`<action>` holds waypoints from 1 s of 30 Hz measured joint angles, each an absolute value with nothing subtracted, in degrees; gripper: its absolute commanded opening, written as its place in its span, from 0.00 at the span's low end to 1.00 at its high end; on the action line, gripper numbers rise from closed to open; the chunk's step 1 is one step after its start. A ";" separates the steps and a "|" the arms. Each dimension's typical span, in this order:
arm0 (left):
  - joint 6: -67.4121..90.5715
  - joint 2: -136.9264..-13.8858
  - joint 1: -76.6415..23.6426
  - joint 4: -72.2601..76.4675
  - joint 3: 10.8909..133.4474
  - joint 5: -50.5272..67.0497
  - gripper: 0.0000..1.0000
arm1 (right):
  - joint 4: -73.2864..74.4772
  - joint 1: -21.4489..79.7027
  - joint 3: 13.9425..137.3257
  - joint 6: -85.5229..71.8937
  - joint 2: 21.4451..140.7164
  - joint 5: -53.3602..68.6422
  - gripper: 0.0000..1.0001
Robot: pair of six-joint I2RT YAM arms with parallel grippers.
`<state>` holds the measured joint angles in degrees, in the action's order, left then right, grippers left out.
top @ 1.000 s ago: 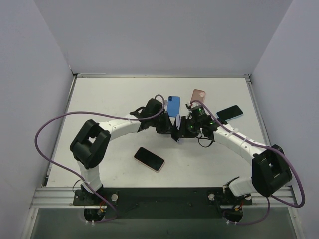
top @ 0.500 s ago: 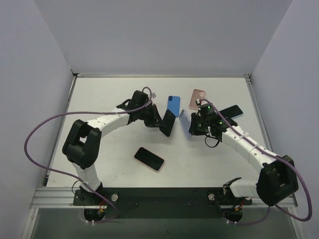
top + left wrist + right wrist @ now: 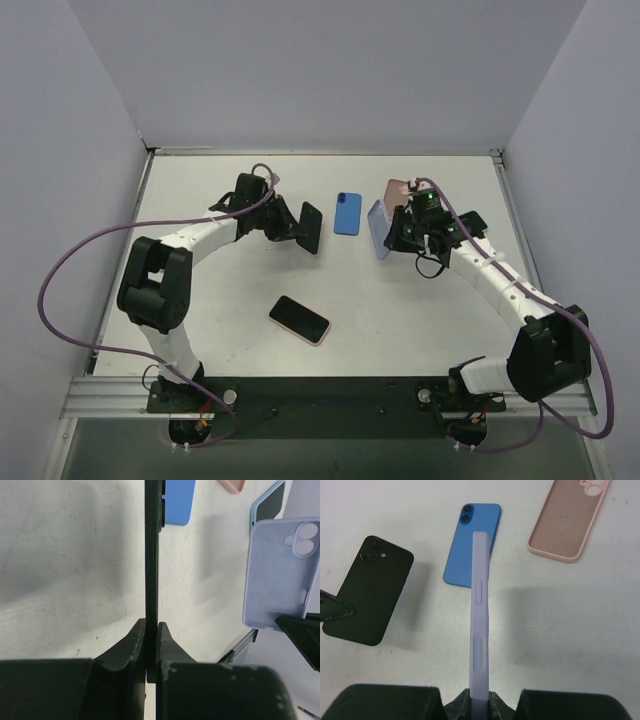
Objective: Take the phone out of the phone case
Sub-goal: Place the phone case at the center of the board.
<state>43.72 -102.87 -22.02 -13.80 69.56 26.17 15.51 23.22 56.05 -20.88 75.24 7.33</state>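
Foreground: a pink-edged phone (image 3: 299,320) lies flat on the table (image 3: 400,330), well apart from both arms.
Left gripper (image 3: 151,625): I see it clamped tight on the black phone (image 3: 152,555), which it holds on edge above the table.
Right gripper (image 3: 480,696): pinched shut on the purple case (image 3: 479,625), which looks empty to me.
Progress: phone and case hang apart, so I judge the separation done. Only setting them down is left.
Background: blue phone (image 3: 347,213) and pink case (image 3: 398,188), both lying flat.
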 measured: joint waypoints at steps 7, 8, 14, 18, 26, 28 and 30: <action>44.14 -109.12 -15.42 -7.27 72.16 30.04 0.00 | 9.17 19.16 66.04 -27.33 88.88 14.17 0.00; 44.14 -110.41 -14.37 -6.63 72.86 30.55 0.00 | 7.79 19.20 67.70 -28.34 91.18 15.55 0.00; 44.10 -114.41 -8.86 -4.73 74.19 32.58 0.00 | 0.84 20.03 77.10 -34.92 104.36 21.78 0.00; 44.10 -115.04 -5.72 -3.14 74.19 34.26 0.00 | -2.87 21.61 81.82 -38.33 111.61 23.53 0.00; 43.66 -116.60 -6.55 -0.95 76.18 37.50 0.00 | -5.06 17.32 79.94 -40.36 111.42 24.80 0.00; 43.72 -118.89 -8.21 0.36 78.81 38.48 0.00 | -5.26 12.49 77.95 -40.32 110.04 24.91 0.00; 44.29 -121.16 -9.85 1.54 81.23 39.44 0.00 | -5.15 7.81 77.14 -40.29 109.34 24.88 0.00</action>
